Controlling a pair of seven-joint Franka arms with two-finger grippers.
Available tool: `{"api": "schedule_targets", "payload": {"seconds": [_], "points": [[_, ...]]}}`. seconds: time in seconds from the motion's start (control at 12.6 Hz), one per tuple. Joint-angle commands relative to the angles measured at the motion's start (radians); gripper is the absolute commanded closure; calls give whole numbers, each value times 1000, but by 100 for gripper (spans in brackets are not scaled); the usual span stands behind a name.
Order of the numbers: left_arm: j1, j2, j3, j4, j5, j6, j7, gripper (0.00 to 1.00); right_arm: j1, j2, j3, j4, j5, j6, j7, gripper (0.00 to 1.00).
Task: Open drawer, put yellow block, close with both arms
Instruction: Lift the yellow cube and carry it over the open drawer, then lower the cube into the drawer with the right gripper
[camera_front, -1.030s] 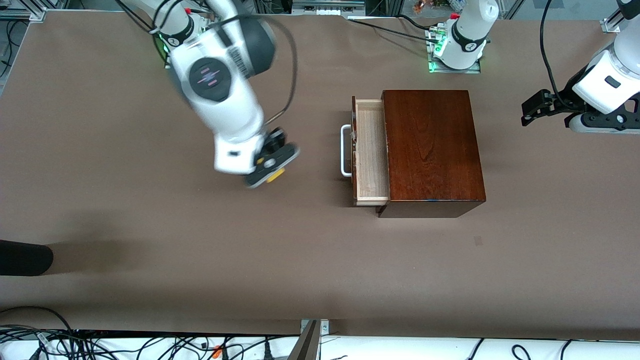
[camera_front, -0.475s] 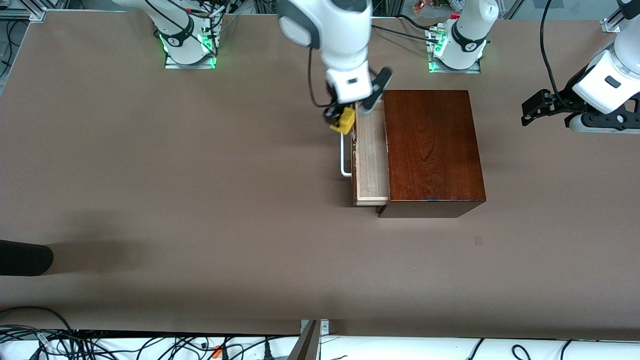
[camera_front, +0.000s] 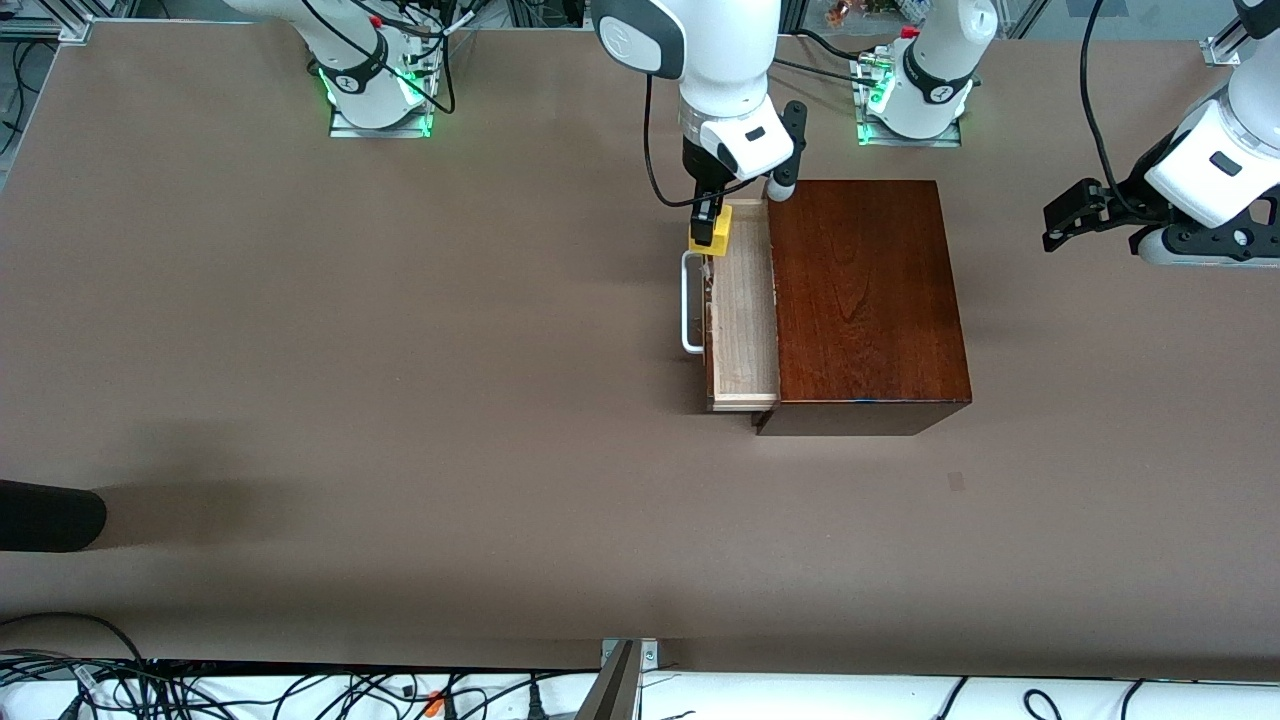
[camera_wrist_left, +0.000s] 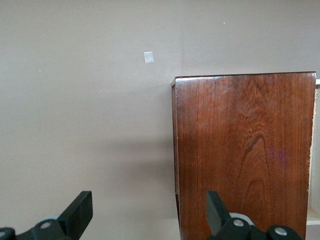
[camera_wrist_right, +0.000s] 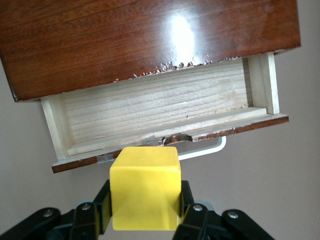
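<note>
Drawer (camera_front: 742, 320) is standing pulled out of the dark reddish-brown wooden box (camera_front: 862, 300), and I am seeing its pale wood inside and the white bar handle (camera_front: 690, 302) on its front, which is facing the right arm's end of the worktop (camera_front: 400, 400). Up in the air, my right gripper (camera_front: 708, 222) is pinching the yellow block (camera_front: 710, 232) between its fingers. From the front view the block is hanging over the drawer's front edge, at the corner farthest from the front camera, just above the upper end of the handle. In the right wrist view I am looking down past the yellow block (camera_wrist_right: 145, 187), squeezed on two sides by the black fingers (camera_wrist_right: 102, 207), with the open drawer (camera_wrist_right: 160, 115) and the handle (camera_wrist_right: 202, 150) below it; the block is sitting over the drawer's front board, not yet in the tray. The drawer's front edge is looking chipped and rough along its top.

My left gripper (camera_front: 1075, 215) is waiting well apart from the box, over bare worktop toward the left arm's end, and its fingers are spread wide. The left wrist view is showing those spread fingers (camera_wrist_left: 80, 212) with the top of the wooden box (camera_wrist_left: 242, 150) partly under them, plus a small pale scrap (camera_wrist_left: 148, 57) lying on the worktop near the box.
</note>
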Motion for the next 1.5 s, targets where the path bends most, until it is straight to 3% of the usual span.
{"api": "schedule_targets", "payload": {"seconds": [0.0, 0.16, 0.71, 0.87, 1.43], "points": [[3, 7, 1, 25, -13, -21, 21, 0, 19, 81, -7, 93, -13, 27, -38, 57], [3, 7, 1, 25, -13, -21, 21, 0, 22, 147, -6, 156, -12, 56, -40, 57], [4, 7, 1, 25, -22, -21, 18, 0, 48, 237, -10, 155, -15, 180, -46, 58], [6, 7, 1, 25, -22, -21, 18, 0, 48, 238, -9, 148, -50, 167, -76, 58], [6, 7, 1, 25, -24, -21, 18, 0, 39, 238, -10, 118, -49, 153, -143, 58]]}}
